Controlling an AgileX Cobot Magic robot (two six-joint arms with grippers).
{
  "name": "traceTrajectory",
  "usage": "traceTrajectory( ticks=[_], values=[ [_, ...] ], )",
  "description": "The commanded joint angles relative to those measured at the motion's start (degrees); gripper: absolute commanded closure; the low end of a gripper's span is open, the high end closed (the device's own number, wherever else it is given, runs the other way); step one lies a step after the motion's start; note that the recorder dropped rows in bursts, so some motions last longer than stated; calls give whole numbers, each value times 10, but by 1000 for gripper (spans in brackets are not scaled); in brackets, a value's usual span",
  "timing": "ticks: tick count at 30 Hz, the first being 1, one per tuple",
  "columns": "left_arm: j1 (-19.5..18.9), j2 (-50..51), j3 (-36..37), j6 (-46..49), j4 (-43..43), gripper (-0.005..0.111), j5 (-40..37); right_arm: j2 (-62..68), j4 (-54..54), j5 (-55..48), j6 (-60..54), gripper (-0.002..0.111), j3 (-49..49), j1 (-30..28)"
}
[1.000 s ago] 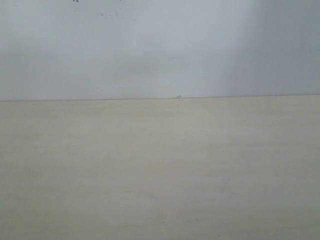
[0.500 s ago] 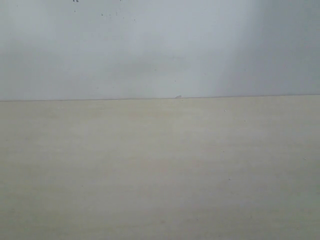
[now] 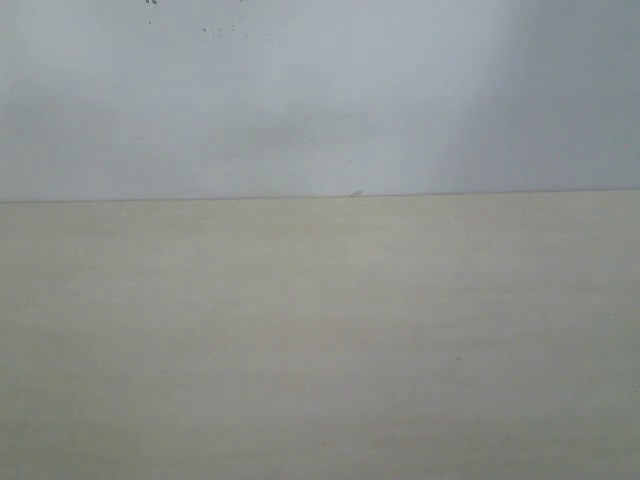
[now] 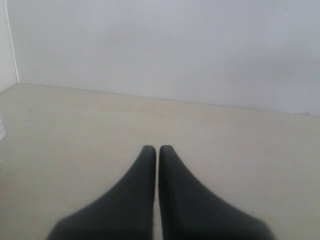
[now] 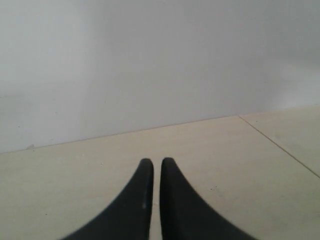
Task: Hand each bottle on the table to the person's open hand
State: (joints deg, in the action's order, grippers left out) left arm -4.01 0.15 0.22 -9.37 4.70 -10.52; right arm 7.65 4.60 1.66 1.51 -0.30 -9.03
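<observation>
A plain grey-white wall [image 3: 320, 90] fills the back of the scene. The pale wood-grain worktop [image 3: 320, 340] runs up to its foot, and in the exterior view that stretch of worktop below the wall carries nothing. No whole bottles and no person's open hand show in any view, so where the bottles stand cannot be told from here. They must lie wholly or mostly outside what the cameras cover.

The left gripper [image 4: 158, 149] hangs above the worktop and faces the wall. Its two black fingers are closed to a hairline gap with nothing between them. The right gripper [image 5: 156, 161] is clenched in the same way, also empty and also facing the wall, with a thin seam [image 5: 280, 145] in the worktop off to one side.

A pale sliver [image 4: 1, 127] sits at the very border of the left wrist view, on the worktop short of the wall's corner. It may be part of a bottle, but it is too small to say.

As a judgement, bottles are likely to be light, smooth-sided and inclined to slip or dent. A grip across the mid-body, square to the long axis, looks safest. Which way that axis points cannot be told yet, and either gripper would have to open first.
</observation>
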Motion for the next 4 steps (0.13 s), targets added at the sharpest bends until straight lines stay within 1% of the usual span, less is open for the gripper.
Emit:
traceTrajectory(
  ticks=[1,4],
  values=[
    [-2,-2,-2,1,2,103,3,2,-6,3,-3,103,3,-1],
    [-2,-2,-2,1,2,103,3,2,-6,3,-3,103,3,-1]
  ],
)
